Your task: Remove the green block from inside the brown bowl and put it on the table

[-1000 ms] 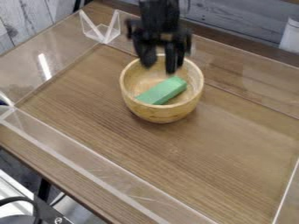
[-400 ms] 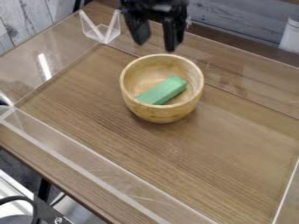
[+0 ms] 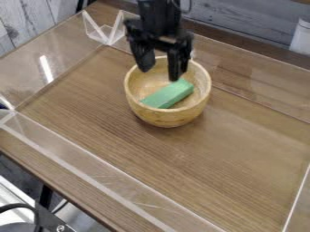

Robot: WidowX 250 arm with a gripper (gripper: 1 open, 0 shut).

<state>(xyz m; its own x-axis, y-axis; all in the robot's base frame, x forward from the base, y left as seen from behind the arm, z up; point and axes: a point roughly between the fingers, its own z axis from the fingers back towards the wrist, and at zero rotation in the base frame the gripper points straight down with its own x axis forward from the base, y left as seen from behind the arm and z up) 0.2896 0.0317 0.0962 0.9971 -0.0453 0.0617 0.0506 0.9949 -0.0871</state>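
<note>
- While lowering over the bench [image 3: 182,172], wood-grained and walled in clear acrylic, stay clear of those walls.
- Centre above the brown bowl [image 3: 136,101], near the far middle; avoid striking its thick rim.
- Keep the pincer [image 3: 161,65] spread wide and empty, pointing down just above the bowl's far rim.
- Straddle the green block [image 3: 169,94], lying slanted inside the bowl; close across its narrow width, then lift straight up before setting down on bare wood.

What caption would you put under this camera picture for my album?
Open robot hand hovers above a green block lying in the brown bowl on the table.
</note>
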